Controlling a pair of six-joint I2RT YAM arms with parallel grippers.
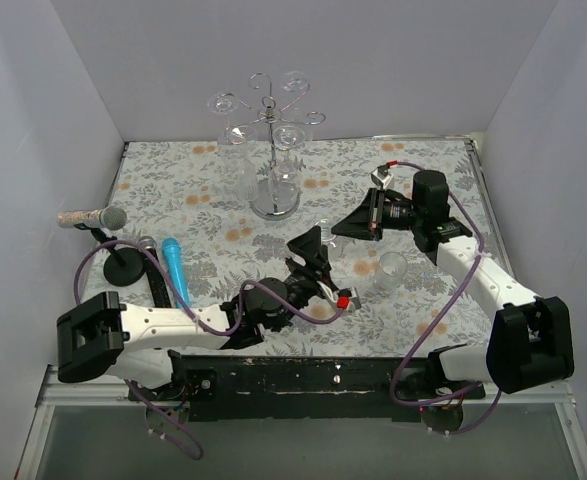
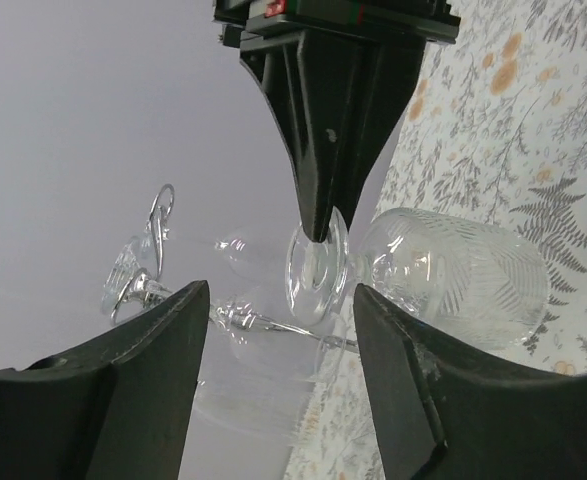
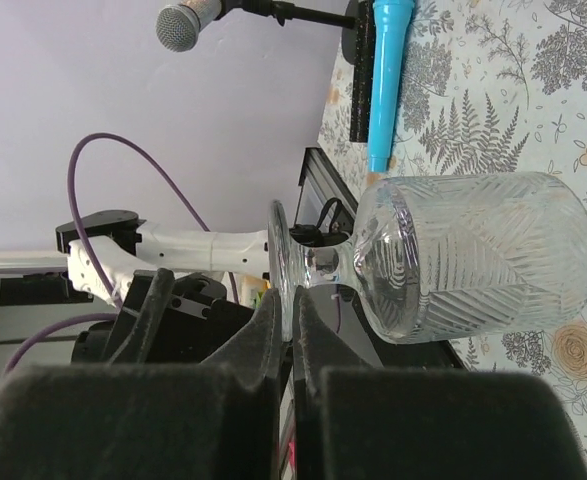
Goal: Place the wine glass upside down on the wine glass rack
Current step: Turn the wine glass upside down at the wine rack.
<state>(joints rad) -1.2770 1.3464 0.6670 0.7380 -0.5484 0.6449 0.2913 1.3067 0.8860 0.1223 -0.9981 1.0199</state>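
Note:
The wine glass (image 3: 473,255), clear with a cut fern pattern, is upside down, its rim towards the floral table and its foot (image 3: 278,265) uppermost. My right gripper (image 3: 293,300) is shut on the edge of that foot. In the top view the right gripper (image 1: 338,228) holds the glass (image 1: 323,236) at mid table, in front of the rack. The wine glass rack (image 1: 273,130) stands at the back centre with glasses hanging on its arms. My left gripper (image 2: 281,295) is open and empty just short of the glass (image 2: 453,270), facing it and the rack (image 2: 143,270); in the top view the left gripper (image 1: 311,250) is beside the glass.
A second clear glass (image 1: 391,270) stands on the table to the right of the held one. A grey microphone on a black stand (image 1: 98,218) and a blue microphone (image 1: 173,262) are at the left. Grey walls close in the table on three sides.

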